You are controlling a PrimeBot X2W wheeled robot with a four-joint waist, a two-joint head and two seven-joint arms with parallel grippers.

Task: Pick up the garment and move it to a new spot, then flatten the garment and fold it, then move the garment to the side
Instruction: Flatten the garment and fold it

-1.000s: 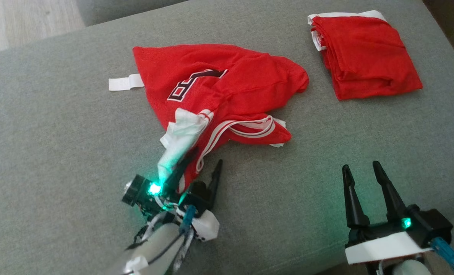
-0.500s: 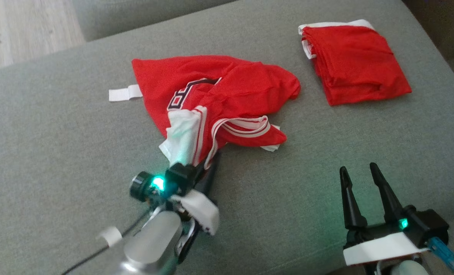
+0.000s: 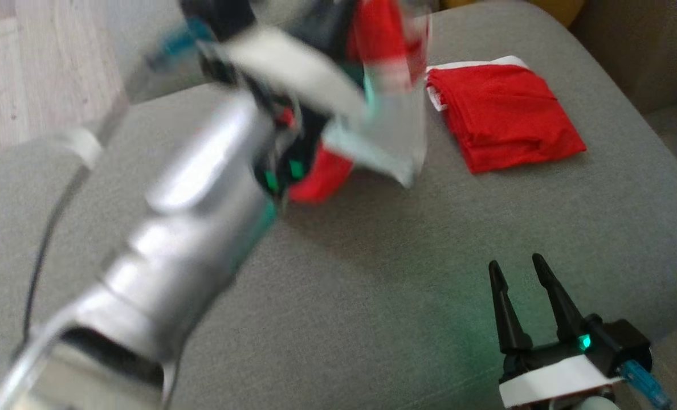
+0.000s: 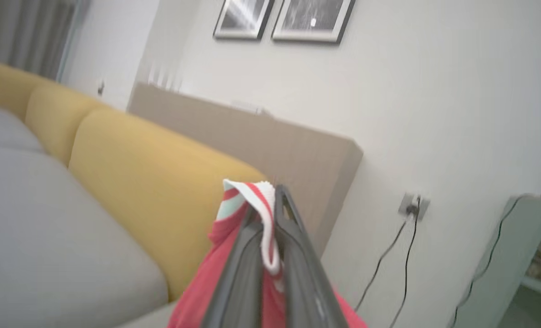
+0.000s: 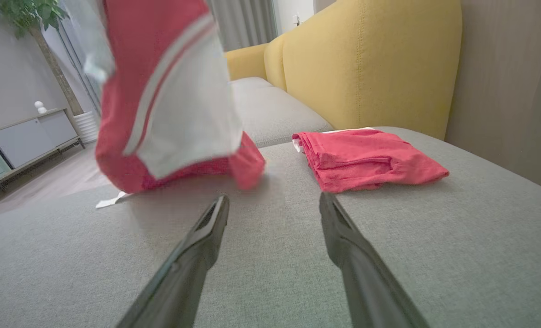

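Aloft, red white-trimmed garment (image 5: 125,91) bunched between clamped left fingers (image 4: 300,273); right fingers (image 5: 348,246) spread, empty.

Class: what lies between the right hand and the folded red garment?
Bare grey cushion between right hand and folded garment, per the right wrist view.

The hanging red fabric garment (image 5: 120,91), upper left, bears a white panel with red-and-white striped trim; the folded red cloth (image 5: 366,157), centre right, has a white edge; the grey woven seat cushion (image 5: 270,273) and mustard-yellow padded backrest (image 5: 366,59) are plain
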